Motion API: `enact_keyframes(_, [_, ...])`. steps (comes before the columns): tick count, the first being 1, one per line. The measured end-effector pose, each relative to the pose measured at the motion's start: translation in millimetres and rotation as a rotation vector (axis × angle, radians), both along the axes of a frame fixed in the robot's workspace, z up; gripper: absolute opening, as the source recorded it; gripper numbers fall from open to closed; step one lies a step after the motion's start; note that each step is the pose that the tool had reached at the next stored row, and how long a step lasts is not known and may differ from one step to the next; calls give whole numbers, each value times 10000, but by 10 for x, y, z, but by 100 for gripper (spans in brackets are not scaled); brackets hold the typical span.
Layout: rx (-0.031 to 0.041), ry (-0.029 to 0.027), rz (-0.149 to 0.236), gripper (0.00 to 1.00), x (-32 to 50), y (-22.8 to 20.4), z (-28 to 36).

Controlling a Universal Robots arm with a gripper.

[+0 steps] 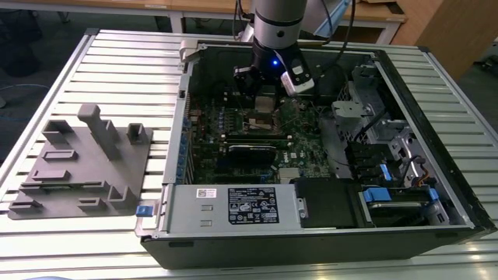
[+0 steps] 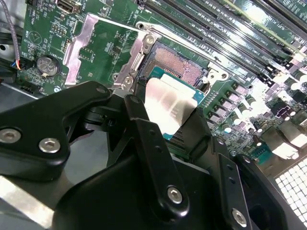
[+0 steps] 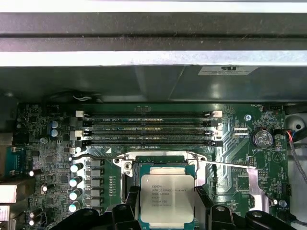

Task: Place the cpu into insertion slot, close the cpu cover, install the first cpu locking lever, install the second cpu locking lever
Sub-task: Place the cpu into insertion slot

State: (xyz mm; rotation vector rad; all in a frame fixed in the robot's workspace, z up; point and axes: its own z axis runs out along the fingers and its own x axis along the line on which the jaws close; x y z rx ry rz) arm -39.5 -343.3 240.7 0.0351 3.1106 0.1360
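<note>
At six o'clock in the exterior view, nearest the camera, a labelled power supply (image 1: 249,205) sits along the near wall of the open computer case (image 1: 459,192). The case lies on its side on the slatted table (image 1: 116,64), which turns the board upward for a reach from above. At nine o'clock a grey parts fixture (image 1: 86,160) rests on the table, close beside the case.

Deeper in, beyond the black card module (image 1: 251,153), the insertion slot (image 1: 260,121) lies near the board's middle. Over it, toward twelve o'clock, the hand (image 2: 168,117) is clenched on the cpu (image 2: 170,103). Its fingers (image 2: 139,115) pinch two opposite edges, probably to keep the chip level and its underside untouched.

In the second wrist view the cpu hangs just above the slot and overlaps its nearer edge, with the brownish contact field bare beyond. I judge it not yet seated.

The cpu cover (image 2: 76,45) is tipped open just beside the slot, green board showing through its window, so the way down is free. In the first wrist view a thin locking lever (image 3: 230,166) lies out to the side, clear of the slot for the same reason.

Farthest in are the long memory slots (image 3: 148,129).
</note>
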Motion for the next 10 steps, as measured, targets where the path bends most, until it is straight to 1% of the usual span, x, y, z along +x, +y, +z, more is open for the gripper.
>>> enact_keyframes(3, [0, 0, 0, 54, 0, 0, 0])
enact_keyframes(7, [1, -1, 0, 54, -1, 0, -22])
enact_keyframes(10, [-1, 0, 0, 54, -1, 0, -24])
